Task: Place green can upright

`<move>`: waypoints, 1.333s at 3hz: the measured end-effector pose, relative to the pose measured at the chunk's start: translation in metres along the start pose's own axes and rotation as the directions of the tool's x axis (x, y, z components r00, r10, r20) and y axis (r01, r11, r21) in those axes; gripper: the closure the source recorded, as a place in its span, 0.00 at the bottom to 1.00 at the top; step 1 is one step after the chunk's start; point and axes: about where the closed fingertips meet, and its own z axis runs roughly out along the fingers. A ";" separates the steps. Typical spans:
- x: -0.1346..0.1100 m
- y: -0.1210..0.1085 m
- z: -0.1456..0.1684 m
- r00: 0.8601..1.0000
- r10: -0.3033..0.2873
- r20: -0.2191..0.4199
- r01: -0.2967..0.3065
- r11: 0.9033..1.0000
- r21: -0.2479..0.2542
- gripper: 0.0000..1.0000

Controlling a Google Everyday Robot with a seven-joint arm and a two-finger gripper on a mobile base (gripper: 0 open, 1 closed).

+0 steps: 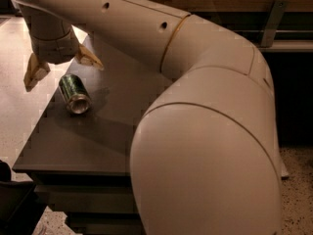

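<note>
The green can (74,93) lies on its side on the grey table (93,141) near the left edge, its silver end facing the front. My gripper (62,68) hangs just above and behind the can, open, with one tan finger (35,71) to the can's left and the other finger (89,58) to its upper right. The fingers do not touch the can. My large cream arm fills the top and right of the view.
The table's left edge drops to a pale speckled floor (14,82). A dark wall with a metal bracket (272,14) runs behind at the right. A dark object (10,190) sits at the lower left below the table.
</note>
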 end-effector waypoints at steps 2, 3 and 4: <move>-0.001 -0.010 0.009 0.998 -0.070 -0.001 0.070 0.996 -0.055 0.00; -0.004 -0.010 0.015 0.994 -0.105 -0.024 0.103 0.992 -0.069 0.00; -0.005 -0.006 0.024 0.991 -0.122 -0.057 0.118 0.990 -0.073 0.00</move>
